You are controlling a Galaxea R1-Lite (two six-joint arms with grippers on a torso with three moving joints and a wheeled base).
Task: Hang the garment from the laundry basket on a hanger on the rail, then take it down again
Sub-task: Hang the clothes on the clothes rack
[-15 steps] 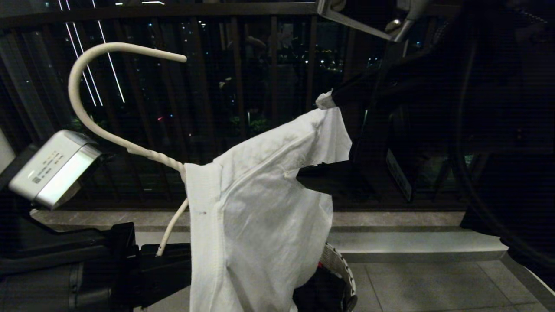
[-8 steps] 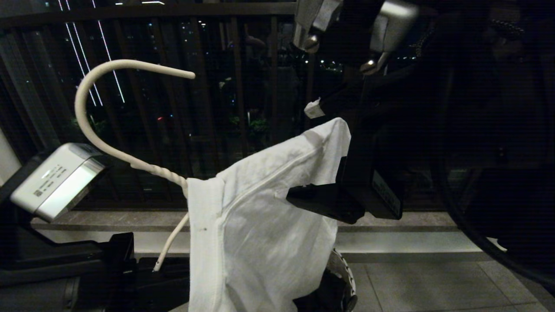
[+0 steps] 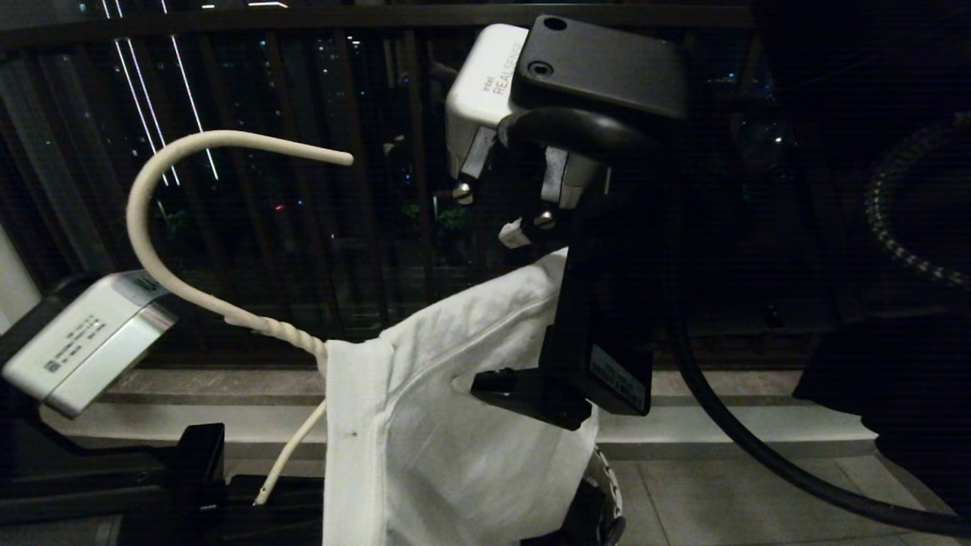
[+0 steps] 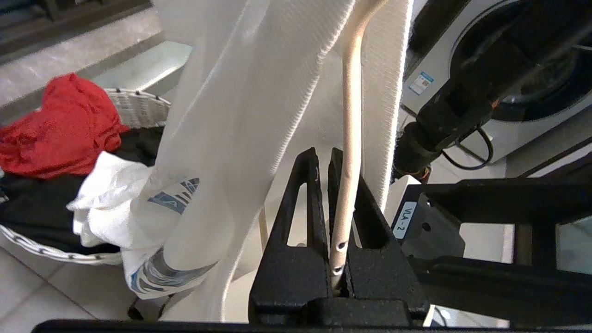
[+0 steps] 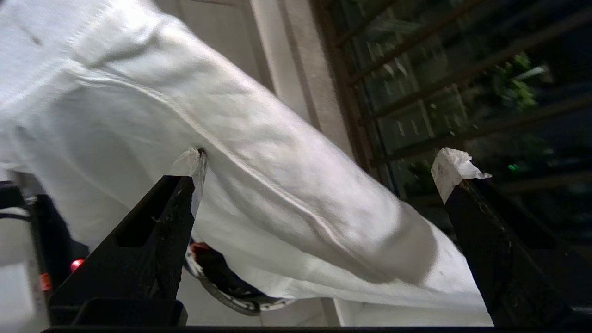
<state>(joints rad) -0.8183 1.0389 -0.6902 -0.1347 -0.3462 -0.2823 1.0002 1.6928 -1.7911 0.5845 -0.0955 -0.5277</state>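
Left gripper point(image 4: 330, 231): is clamping its jaws tight on the hanger's wire end, low at the robot's left.
Right gripper point(image 5: 319, 180): is standing wide apart, gripping nothing, one finger touching the garment's shoulder.
Hanger point(image 3: 163, 227): is tilting, hook free in the air.
Garment point(image 3: 447, 440): is draping over the hanger, its hem trailing into the laundry basket point(image 4: 138, 108).

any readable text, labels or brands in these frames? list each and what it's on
"intel REALSENSE": white camera housing on the right wrist, head view.
"VLA-2": small white label on the black bracket, left wrist view.
Blue chest graphic on the garment: folded, letters not readable.
Sticker on the washing machine: too small.
Labels on the left wrist camera and the right gripper body: too small.
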